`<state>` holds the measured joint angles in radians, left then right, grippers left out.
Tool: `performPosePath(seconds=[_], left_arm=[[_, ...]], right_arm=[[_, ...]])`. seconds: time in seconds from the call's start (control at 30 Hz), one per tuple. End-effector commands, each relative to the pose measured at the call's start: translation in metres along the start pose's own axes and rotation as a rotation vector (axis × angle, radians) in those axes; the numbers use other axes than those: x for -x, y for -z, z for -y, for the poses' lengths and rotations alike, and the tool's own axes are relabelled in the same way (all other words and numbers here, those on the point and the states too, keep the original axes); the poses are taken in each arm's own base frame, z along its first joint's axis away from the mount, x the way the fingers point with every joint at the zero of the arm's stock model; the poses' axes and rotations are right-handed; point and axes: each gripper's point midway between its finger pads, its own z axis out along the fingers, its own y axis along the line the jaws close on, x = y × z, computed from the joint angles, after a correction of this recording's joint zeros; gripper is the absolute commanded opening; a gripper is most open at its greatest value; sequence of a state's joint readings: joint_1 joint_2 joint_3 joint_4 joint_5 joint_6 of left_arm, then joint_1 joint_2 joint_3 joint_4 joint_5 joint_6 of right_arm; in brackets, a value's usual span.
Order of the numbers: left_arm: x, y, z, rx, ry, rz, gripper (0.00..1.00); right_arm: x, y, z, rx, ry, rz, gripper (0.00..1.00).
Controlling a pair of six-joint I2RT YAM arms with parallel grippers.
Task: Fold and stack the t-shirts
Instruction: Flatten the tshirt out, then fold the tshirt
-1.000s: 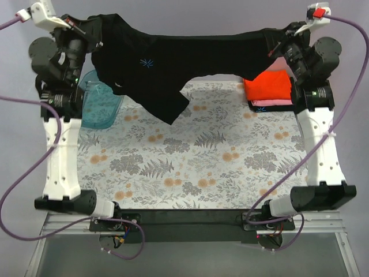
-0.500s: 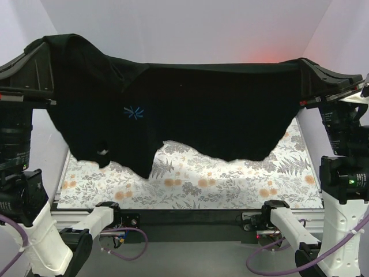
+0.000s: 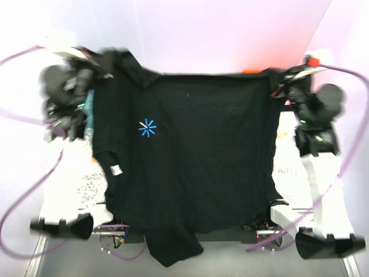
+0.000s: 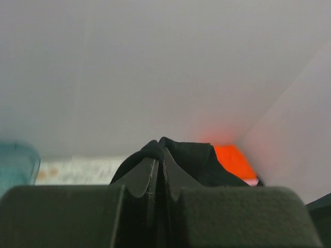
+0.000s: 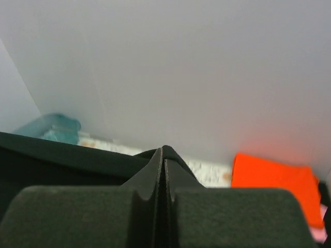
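A teal see-through tub (image 5: 54, 128) sits on the left side of the table, close to the back wall (image 3: 219, 34). A cloth (image 4: 72, 170) printed with grey leaves and orange blooms covers the tabletop. The walls are plain and pale, meeting in a corner at the right.

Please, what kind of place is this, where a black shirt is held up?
Probably a robot test booth in a lab, not a home: plain pale walls close in a floral tablecloth, and purple cables run to two arms holding the black t-shirt.
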<state>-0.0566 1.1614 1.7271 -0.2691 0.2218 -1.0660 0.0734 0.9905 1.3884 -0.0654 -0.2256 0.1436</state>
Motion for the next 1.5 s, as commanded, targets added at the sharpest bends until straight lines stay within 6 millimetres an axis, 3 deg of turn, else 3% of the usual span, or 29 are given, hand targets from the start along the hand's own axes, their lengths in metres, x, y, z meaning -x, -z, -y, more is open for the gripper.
performPosePath(seconds=[0.0,0.07,0.1,0.13,0.17,0.27,0.3,0.33,0.37,0.4,0.43,0.5,0.67,0.8,0.83,0.9,1.07,1.2,1.3,1.47], left_arm=[[-0.134,-0.032,-0.071,0.115,0.061,-0.233,0.0],[-0.188,-0.039,-0.101,0.171,0.074,-0.322,0.0],[-0.22,-0.037,-0.115,0.193,0.082,-0.372,0.0],[-0.239,-0.037,-0.125,0.21,0.089,-0.401,0.0],[-0.272,-0.039,-0.14,0.232,0.099,-0.461,0.0],[-0.33,-0.041,-0.167,0.266,0.115,-0.541,0.0],[-0.342,-0.045,-0.173,0.269,0.115,-0.549,0.0],[-0.353,-0.046,-0.179,0.275,0.119,-0.564,0.0],[-0.38,-0.045,-0.19,0.293,0.132,-0.614,0.0],[-0.387,-0.048,-0.194,0.294,0.133,-0.622,0.0],[-0.39,-0.052,-0.196,0.294,0.134,-0.625,0.0],[-0.412,-0.053,-0.205,0.306,0.146,-0.662,0.0],[-0.426,-0.06,-0.215,0.326,0.175,-0.681,0.0],[-0.421,-0.057,-0.211,0.342,0.216,-0.682,0.0],[-0.412,-0.058,-0.207,0.344,0.22,-0.668,0.0],[-0.408,-0.049,-0.202,0.373,0.254,-0.689,0.0],[-0.37,-0.032,-0.177,0.403,0.338,-0.672,0.0],[-0.355,-0.012,-0.167,0.443,0.382,-0.664,0.0],[-0.353,0.006,-0.162,0.474,0.403,-0.687,0.0],[-0.369,0.035,-0.153,0.499,0.48,-0.749,0.0]], right_arm=[[-0.081,-0.024,0.026,-0.054,-0.039,-0.119,0.01],[-0.146,-0.033,0.037,-0.066,-0.077,-0.237,0.01],[-0.164,-0.037,0.039,-0.056,-0.085,-0.265,0.01],[-0.191,-0.045,0.046,-0.062,-0.098,-0.307,0.01],[-0.219,-0.044,0.05,-0.071,-0.109,-0.356,0.01],[-0.277,-0.055,0.064,-0.093,-0.127,-0.443,0.01],[-0.29,-0.058,0.067,-0.095,-0.134,-0.461,0.01],[-0.316,-0.063,0.072,-0.098,-0.146,-0.503,0.01],[-0.328,-0.066,0.074,-0.096,-0.151,-0.523,0.01],[-0.331,-0.073,0.074,-0.082,-0.151,-0.525,0.01],[-0.355,-0.075,0.077,-0.082,-0.166,-0.569,0.01],[-0.369,-0.082,0.08,-0.064,-0.165,-0.589,0.01],[-0.407,-0.096,0.093,-0.06,-0.195,-0.646,0.01],[-0.409,-0.099,0.099,-0.057,-0.223,-0.644,0.01],[-0.407,-0.1,0.1,-0.059,-0.234,-0.64,0.01],[-0.403,-0.099,0.1,-0.055,-0.244,-0.641,0.01],[-0.397,-0.091,0.1,-0.055,-0.254,-0.66,0.01],[-0.394,-0.081,0.098,-0.07,-0.258,-0.682,0.01],[-0.398,-0.073,0.097,-0.08,-0.266,-0.711,0.01],[-0.406,-0.06,0.1,-0.116,-0.257,-0.761,0.01]])
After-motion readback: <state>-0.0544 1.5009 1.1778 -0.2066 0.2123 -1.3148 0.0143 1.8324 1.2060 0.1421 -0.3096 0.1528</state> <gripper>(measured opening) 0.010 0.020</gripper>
